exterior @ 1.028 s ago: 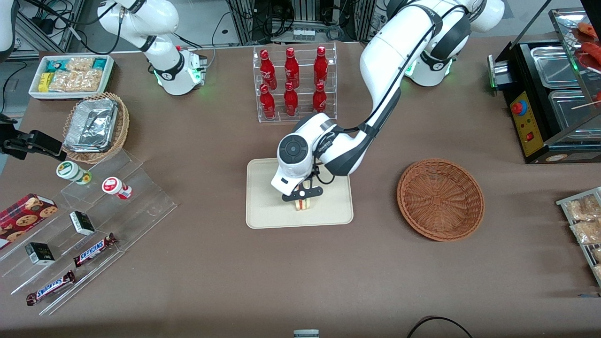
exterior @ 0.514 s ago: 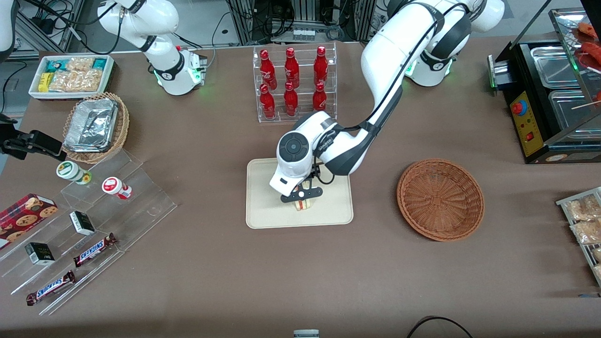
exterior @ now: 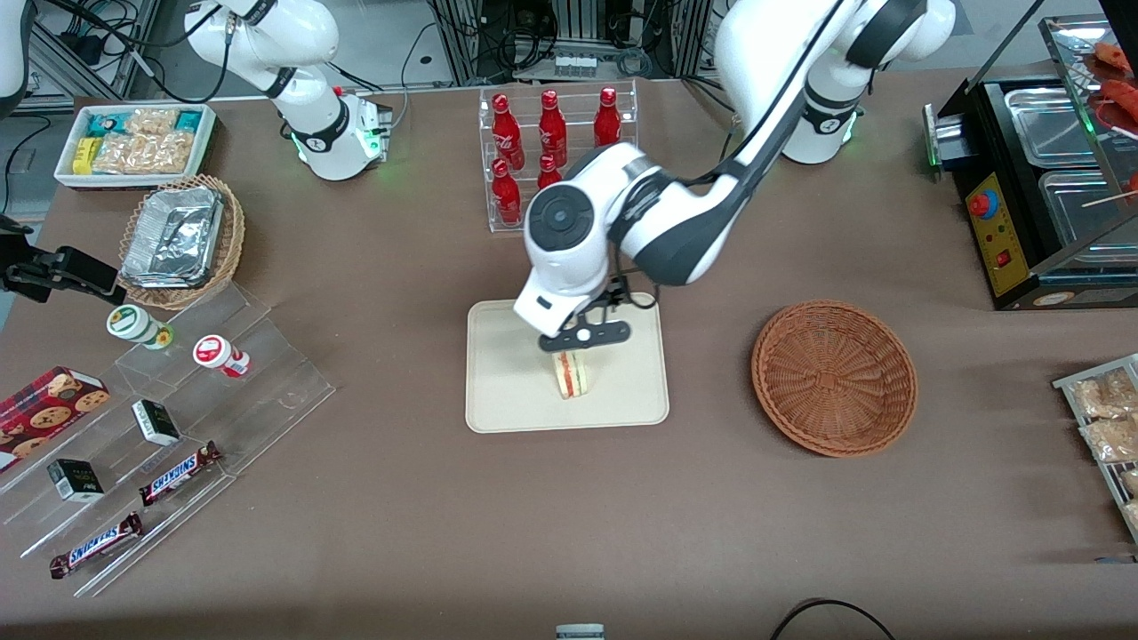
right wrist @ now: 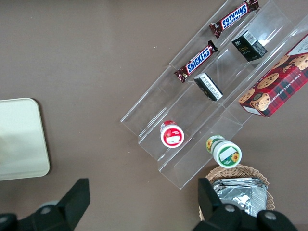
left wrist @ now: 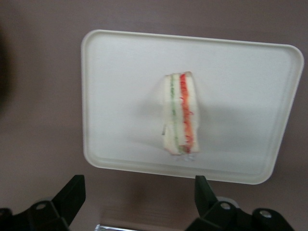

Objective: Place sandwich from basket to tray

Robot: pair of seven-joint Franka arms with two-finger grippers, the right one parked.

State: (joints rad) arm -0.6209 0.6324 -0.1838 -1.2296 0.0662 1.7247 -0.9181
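Now: sandwich on tray, standing on edge, released. Gripper, wide open and empty, has risen clear above it since a second ago. Basket empty; placement looks complete.

Brown table, cream tray mid-table, empty wicker basket beside it, gripper above tray

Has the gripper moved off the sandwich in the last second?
Yes. The gripper has risen, open, and now hangs above the sandwich, which stands free on the tray; earlier it sat down around it.
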